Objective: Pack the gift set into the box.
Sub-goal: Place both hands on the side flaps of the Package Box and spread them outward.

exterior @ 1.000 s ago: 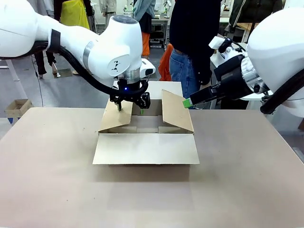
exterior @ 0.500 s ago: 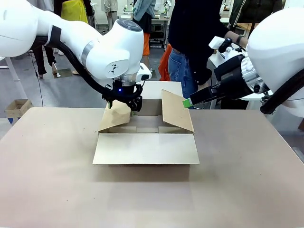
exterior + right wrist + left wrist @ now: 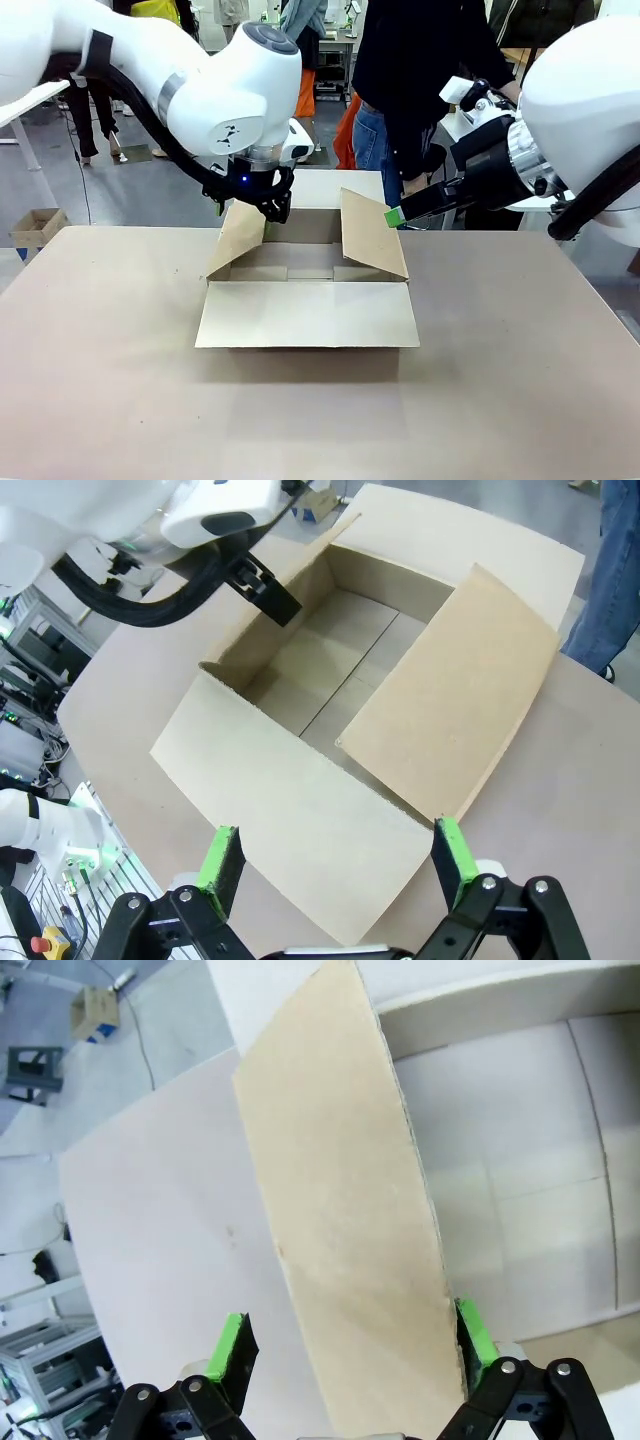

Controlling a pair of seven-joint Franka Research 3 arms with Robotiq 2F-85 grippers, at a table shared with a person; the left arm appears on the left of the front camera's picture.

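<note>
You have the large plain brown corrugated cardboard box (image 3: 305,315) sitting in the middle of the frame on the beige table (image 3: 520,380) in the front view. Its top is open. The near flap lies flat toward the bottom of the frame, and the left flap (image 3: 238,240) and right flap (image 3: 372,232) stand up at a slant. In the right wrist view you can look down inside to the box floor and its centre seam.

Your left gripper (image 3: 262,212) is at the top edge of the left flap, just left of centre in the front view. In the left wrist view the left gripper (image 3: 350,1330) has its green pads spread wide with the flap rising between them. The pad (image 3: 468,1328) at lower right sits right beside the flap's edge, while the other is well clear, so the flap is not clamped.

Your right gripper (image 3: 395,216) hangs right of centre, its green tip near the upper corner of the right flap. In the right wrist view the right gripper (image 3: 335,848) has its fingers wide apart, holding nothing.

A person in a dark top and blue jeans (image 3: 400,80) stands at the far side of the table, in the upper middle of the frame. A small brown carton (image 3: 37,225) sits on the floor at the left edge.
</note>
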